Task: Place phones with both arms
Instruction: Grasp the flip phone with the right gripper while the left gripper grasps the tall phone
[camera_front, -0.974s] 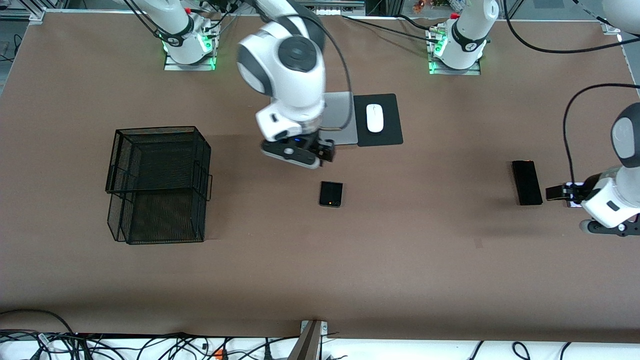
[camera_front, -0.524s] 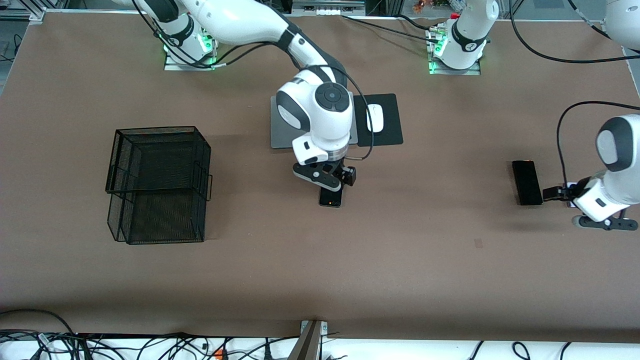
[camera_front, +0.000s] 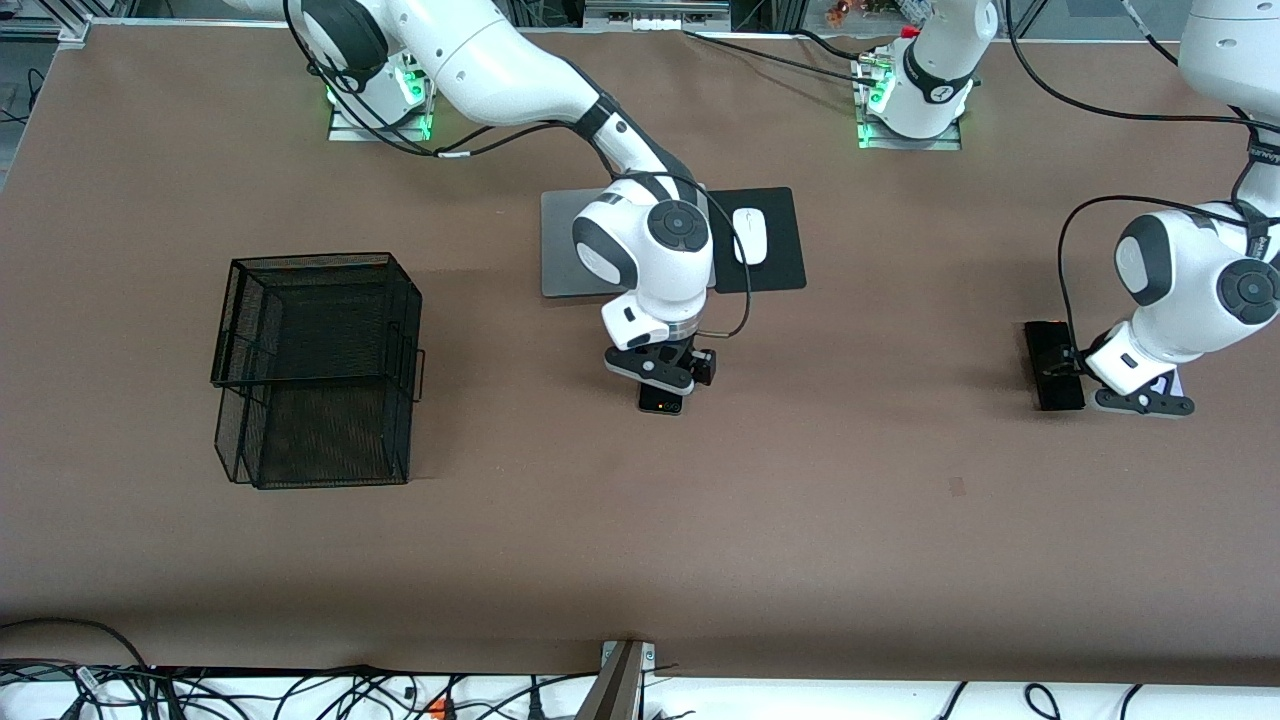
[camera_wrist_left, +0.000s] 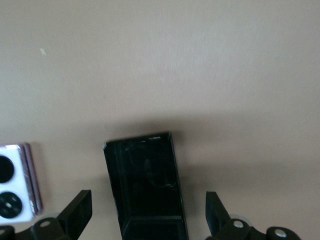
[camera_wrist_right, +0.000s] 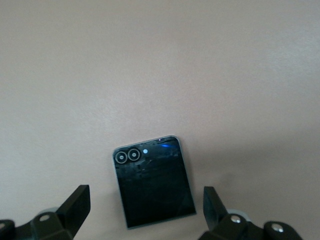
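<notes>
Both end effectors spread wide: right end effector (camera_wrist_right: 145, 212) over folded phone (camera_wrist_right: 152, 187), left end effector (camera_wrist_left: 149, 212) over slim slab (camera_wrist_left: 146, 185). Centre, descend straight, clamp long edges.

You've got 3 phones, all flat on the table. Squarish black folded one (camera_wrist_right: 153, 181), twin ringed lenses up, sits mid-table. Long slim black slab (camera_wrist_left: 145, 187) lies toward the left arm's end, long axis running toward the front cam. Lilac-white squarish one (camera_wrist_left: 17, 182), 2 round black lenses, is just beside the slab, not touching.
</notes>
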